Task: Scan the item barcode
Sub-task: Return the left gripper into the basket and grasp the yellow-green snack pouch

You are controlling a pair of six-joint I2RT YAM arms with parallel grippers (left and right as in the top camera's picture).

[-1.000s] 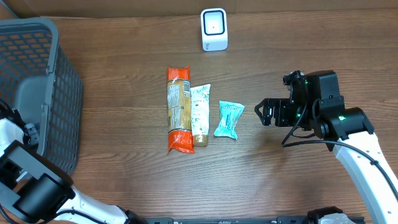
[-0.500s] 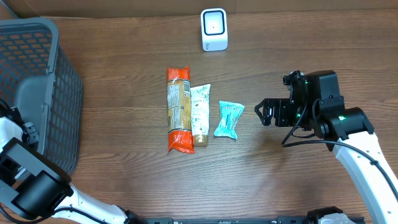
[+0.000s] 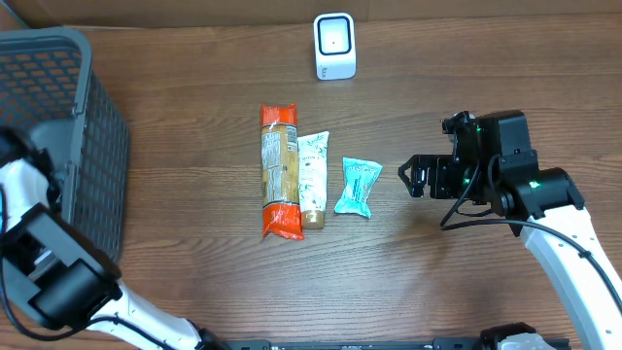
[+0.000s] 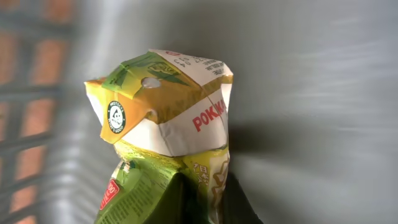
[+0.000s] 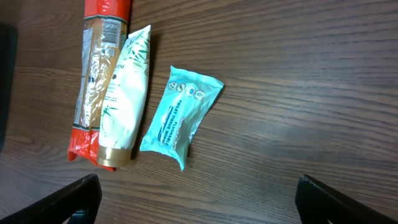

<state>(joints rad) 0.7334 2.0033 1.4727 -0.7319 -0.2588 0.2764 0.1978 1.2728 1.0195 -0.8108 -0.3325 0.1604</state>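
Grey plastic basket wall (image 4: pixel 323 93), blurred and with mesh openings at the left edge, fills the background of the left wrist view. In front of it is a yellow, green and white drink carton (image 4: pixel 168 118), crumpled at the top, with a foil straw hole and part of the red lettering "POKK" showing. The carton stands up out of the left gripper (image 4: pixel 208 202). The two dark fingers (image 4: pixel 242 202) press in on its lower part from either side at the bottom edge of the view, so the gripper is clamped tight on the carton with the pack's base hidden between them. Whether the carton touches the basket floor cannot be told.

From overhead the carton itself is not visible. The left arm (image 3: pixel 39 253) reaches up along the side of the dark mesh basket (image 3: pixel 92 156) at the table's left end.

On the brown wood-grain table (image 3: pixel 194 253) three other items lie in a row near the middle. A long clear snack pack with orange ends (image 3: pixel 279 172) touches a white tube with a gold cap (image 3: pixel 313 179). A teal wipes packet (image 3: pixel 358 186) lies just beside the tube, apart from it.

A white barcode scanner (image 3: pixel 334 46) stands at the far edge, well apart from the basket.

The right gripper (image 3: pixel 408 177) hovers just to the right of the teal packet, its fingers spread wide with nothing between them.
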